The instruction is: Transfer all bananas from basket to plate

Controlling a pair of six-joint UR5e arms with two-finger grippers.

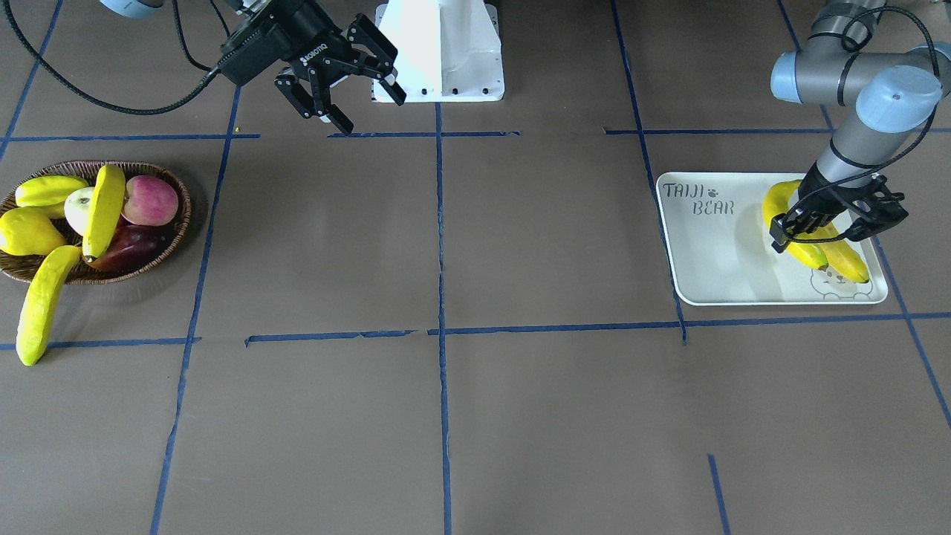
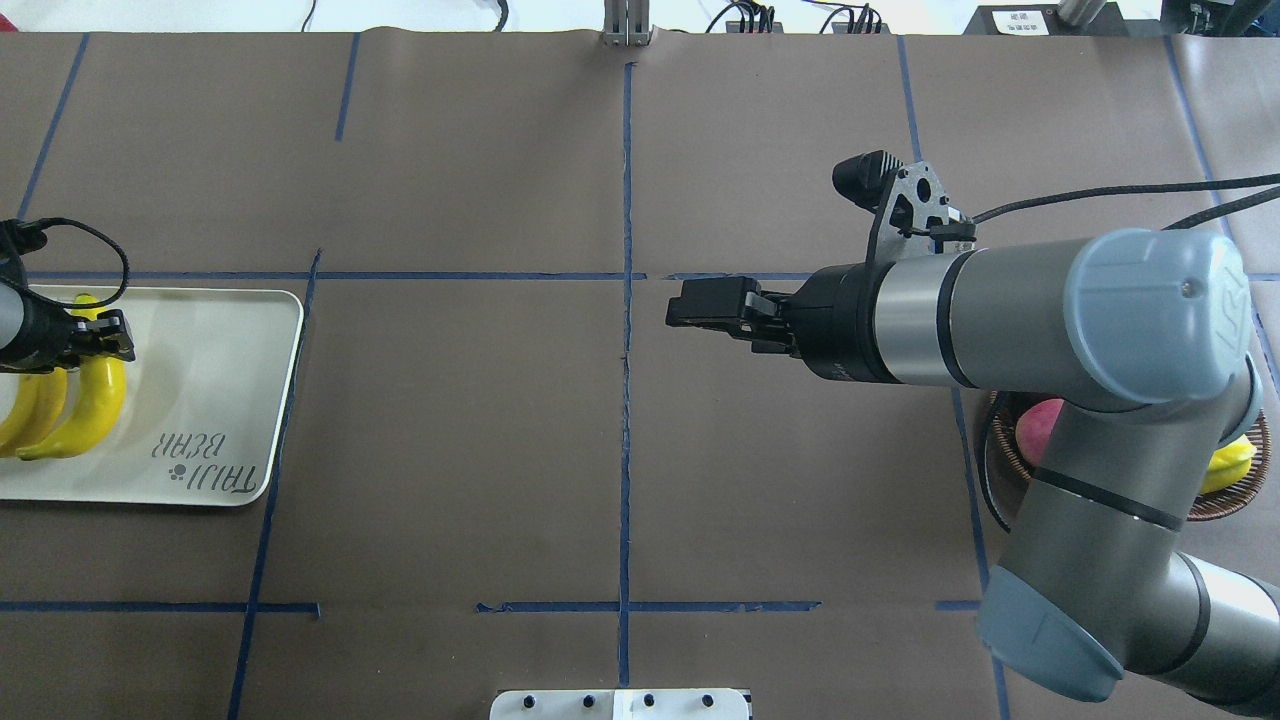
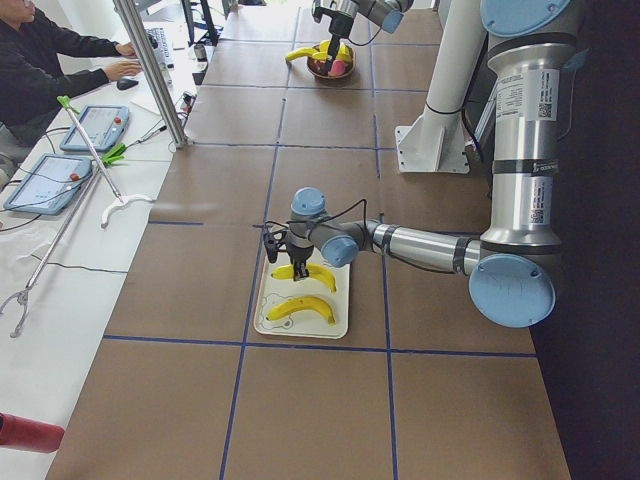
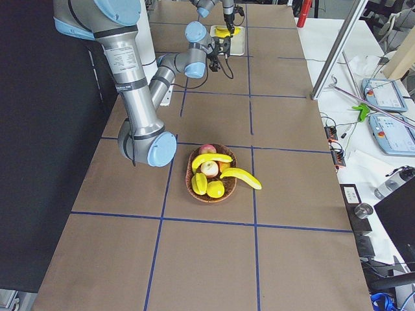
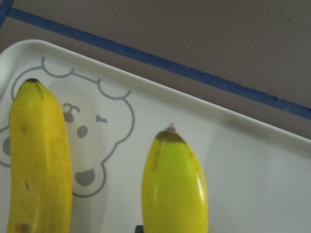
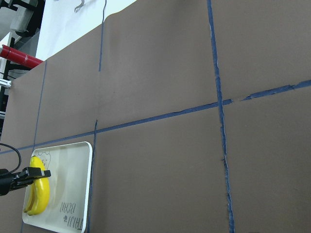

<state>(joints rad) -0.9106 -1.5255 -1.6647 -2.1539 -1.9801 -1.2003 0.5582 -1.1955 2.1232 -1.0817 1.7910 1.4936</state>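
Bananas (image 1: 849,261) lie two on the plate (image 1: 713,253) and three at the basket (image 1: 184,217), so the left gripper (image 1: 832,230), jaws apparently spread astride one, should lift straight up without nudging it, while the right gripper (image 1: 368,109) hangs with jaws spread.

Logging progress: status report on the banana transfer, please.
Right gripper open, idle mid-table. Left gripper open, astride one of two bananas on plate. Three more bananas at basket.

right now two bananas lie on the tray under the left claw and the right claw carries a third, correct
No: the right claw is open and empty, as the front-facing view shows. Two bananas do lie on the tray under the left claw.
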